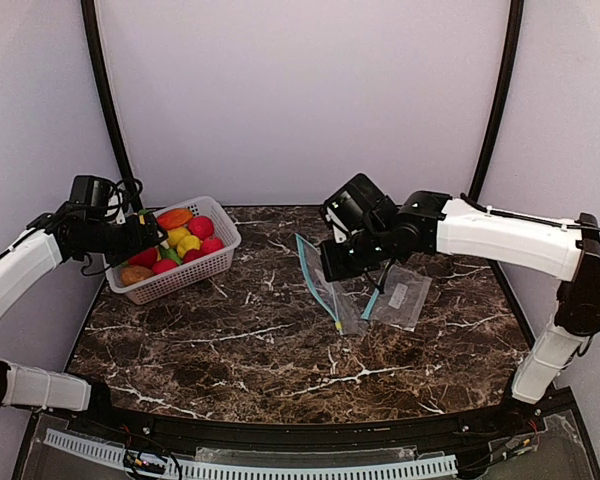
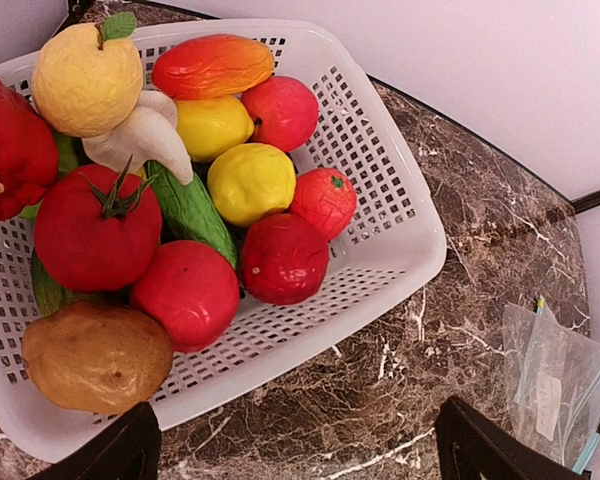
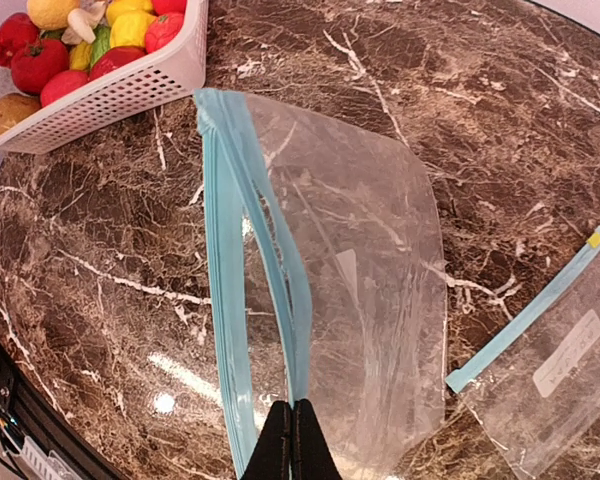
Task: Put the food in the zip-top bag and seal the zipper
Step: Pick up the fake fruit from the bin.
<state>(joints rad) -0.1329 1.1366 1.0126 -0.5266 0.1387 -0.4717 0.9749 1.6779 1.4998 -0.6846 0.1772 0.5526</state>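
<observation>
The food (image 2: pixel 250 180), toy fruits and vegetables in red, yellow, orange, green and brown, fills a white lattice basket (image 2: pixel 400 250) at the table's back left. My left gripper (image 2: pixel 300 460) is open just in front of the basket's near rim, empty, its black fingertips (image 2: pixel 120 450) spread wide. In the top view the left gripper (image 1: pixel 148 236) is at the left side of the basket (image 1: pixel 215 262). My right gripper (image 3: pixel 295 445) is shut on the blue zipper strip of the clear zip-top bag (image 3: pixel 370 280), whose mouth gapes open. In the top view the bag (image 1: pixel 320 285) hangs from the right gripper (image 1: pixel 332 268) mid-table.
A second clear bag (image 3: pixel 555 365) with a blue strip lies flat to the right of the held one, also visible from above (image 1: pixel 402 296). The basket (image 3: pixel 130 85) sits up-left of the held bag. Dark marble table (image 1: pixel 240 350); white walls behind.
</observation>
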